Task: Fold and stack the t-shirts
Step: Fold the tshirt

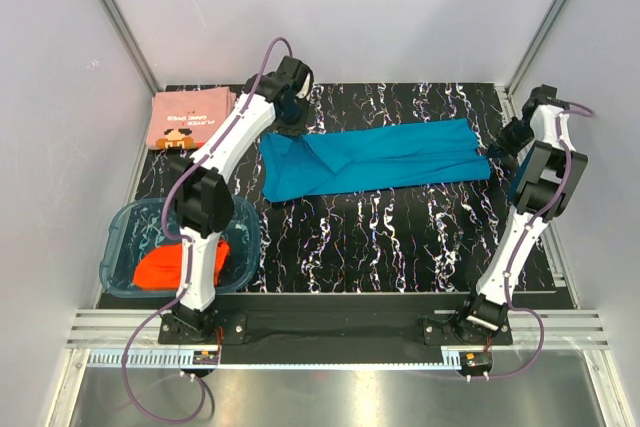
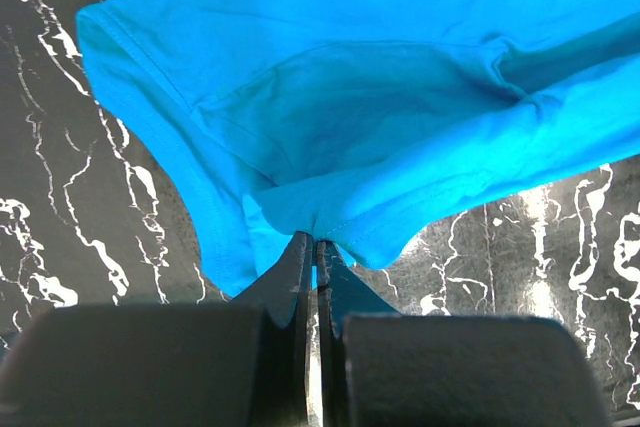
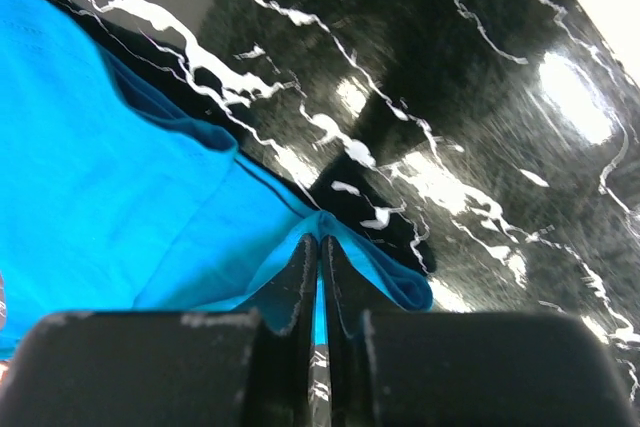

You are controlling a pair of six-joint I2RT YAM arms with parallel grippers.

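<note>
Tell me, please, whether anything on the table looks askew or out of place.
Nothing is spilled or damaged. The teal t-shirt, pinched at each end by the left pincer and right pincer, lies slanted, with a flap folded unevenly across its left part. The orange-red t-shirt sits crumpled in the clear tub, unfolded.

The left arm [image 1: 205, 237] hid part of the orange-red shirt [image 1: 155, 269] in the tub [image 1: 112, 247]. The dark words on the pink shirt [image 1: 190, 117] were small but readable. In both wrist views, the teal shirt [image 2: 380, 97] ran off the edge.
</note>
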